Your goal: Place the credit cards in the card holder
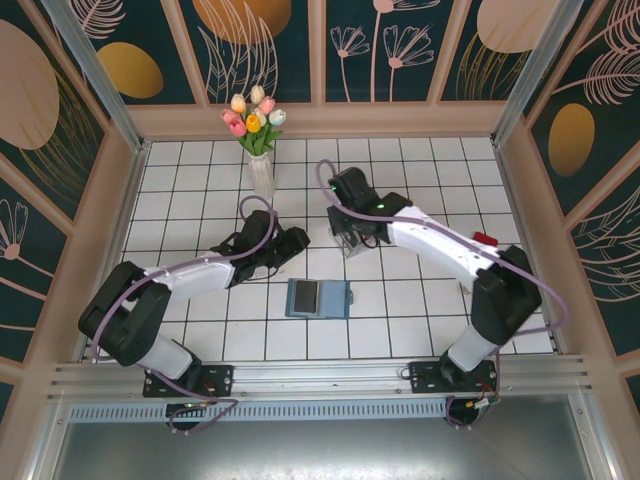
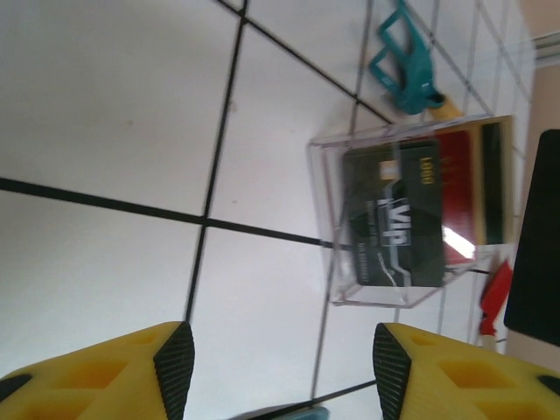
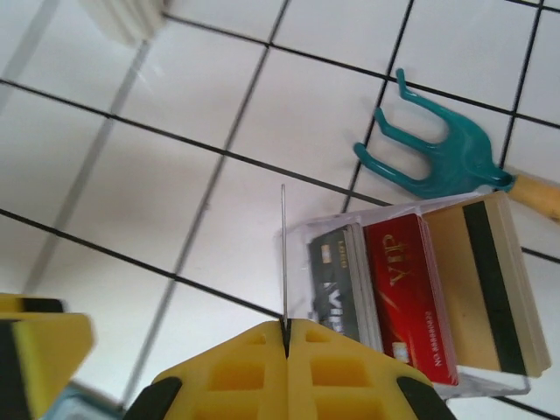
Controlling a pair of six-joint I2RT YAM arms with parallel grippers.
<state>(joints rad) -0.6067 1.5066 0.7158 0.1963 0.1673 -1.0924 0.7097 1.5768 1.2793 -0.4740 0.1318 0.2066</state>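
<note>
Right jaws tight around one thin, perhaps grey, card [image 3: 283, 254]

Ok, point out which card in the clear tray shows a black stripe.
The tan card, at the end of the row next to the red card; red card and dark card show lettering instead.

Teal card holder [image 1: 319, 298], red card [image 3: 409, 293], black card [image 3: 337, 284], tan black-striped card [image 3: 448, 280], white black-gridded table [image 1: 420, 330]
</note>
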